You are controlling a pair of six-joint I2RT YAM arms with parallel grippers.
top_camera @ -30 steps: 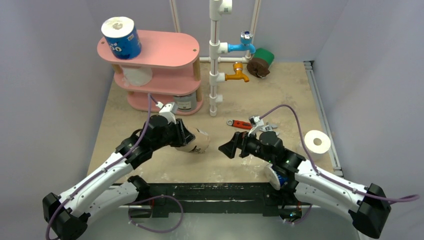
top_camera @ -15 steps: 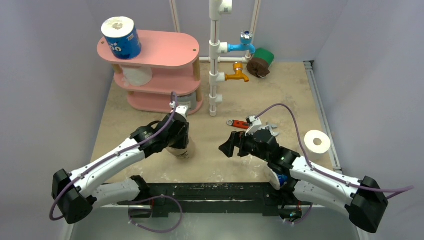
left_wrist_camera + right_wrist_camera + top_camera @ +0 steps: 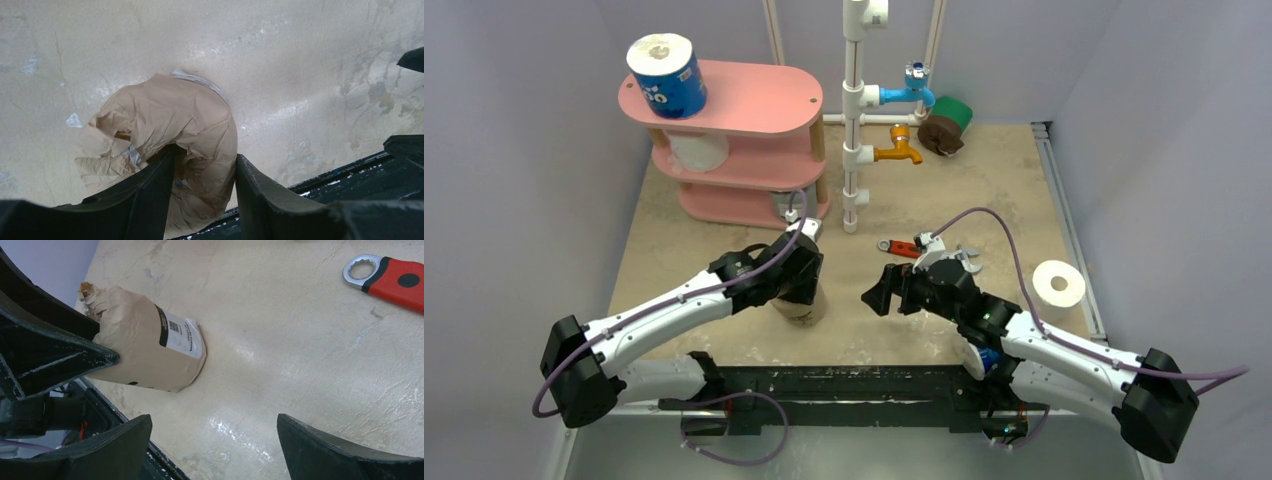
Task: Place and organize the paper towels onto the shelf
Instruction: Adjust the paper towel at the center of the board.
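Note:
A brown-wrapped paper towel roll [image 3: 802, 308] stands upright on the table near the front edge. My left gripper [image 3: 800, 294] comes down on it from above. In the left wrist view one finger sits in the crumpled top of the roll [image 3: 170, 115] and the other outside, and my left gripper [image 3: 205, 155] is opening to let go of the wall. My right gripper [image 3: 874, 295] hovers open just right of it. The pink shelf [image 3: 754, 100] stands at the back left. It carries a blue roll [image 3: 667, 75], a white roll [image 3: 696, 150] and a grey roll [image 3: 789, 203].
A bare white roll [image 3: 1059, 285] stands on the table at the right. Green [image 3: 957, 112] and brown [image 3: 939, 135] rolls lie at the back beside the white pipe frame [image 3: 854, 120]. A red-handled wrench [image 3: 904, 248] lies mid-table. A blue roll [image 3: 984, 358] shows under my right arm.
My left arm has moved down and turned the brown roll from lying sideways in the air to standing upright on the table. The right gripper has barely moved.

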